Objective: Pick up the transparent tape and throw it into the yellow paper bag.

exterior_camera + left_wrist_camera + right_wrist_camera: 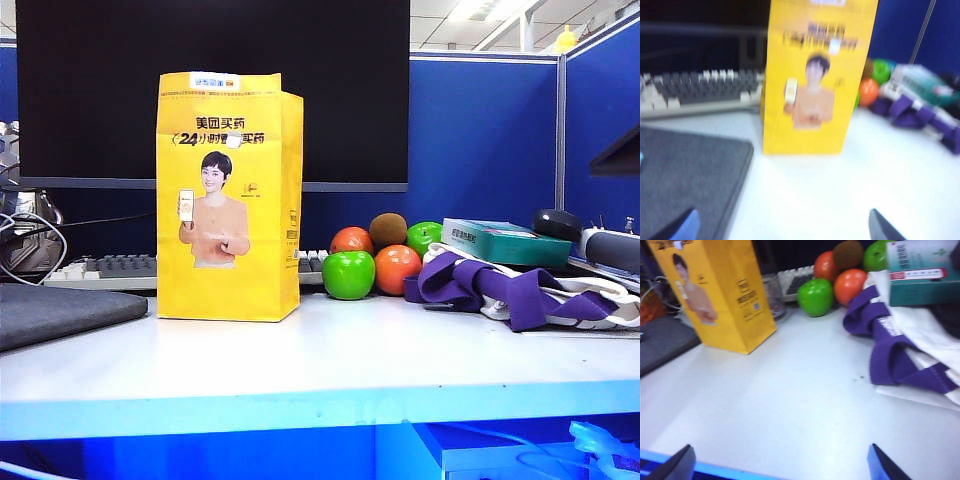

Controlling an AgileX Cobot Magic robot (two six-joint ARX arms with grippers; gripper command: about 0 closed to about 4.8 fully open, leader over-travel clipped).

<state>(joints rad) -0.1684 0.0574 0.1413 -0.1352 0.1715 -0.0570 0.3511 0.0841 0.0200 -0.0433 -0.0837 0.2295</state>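
Yellow paper made up the bag (228, 200), which stood upright on the white bench (330, 365), its front printed with a woman in an orange top. The roll of tape showed in none of the views, so where it lay could not be told. From the bag, a dark grey mat (60, 312) lay toward eight o'clock, a keyboard (110, 268) toward nine o'clock behind it, and a heap of fruit toward three o'clock: a green apple (348, 275) in front, an orange (397, 268) just beside it, a brown kiwi (388, 230) on top. Farther toward three o'clock a purple-and-white cloth bag (520, 292) lay crumpled, with a teal box (505, 242) behind it. A black monitor (340, 90) filled the background. The left end effector (785, 225) hung above the bench facing the paper bag, its fingertips (682, 226) standing wide apart and holding nothing. The right end effector (780, 465) hung over bare bench near the front edge, equally wide and empty, with the paper bag and fruit well ahead of it.
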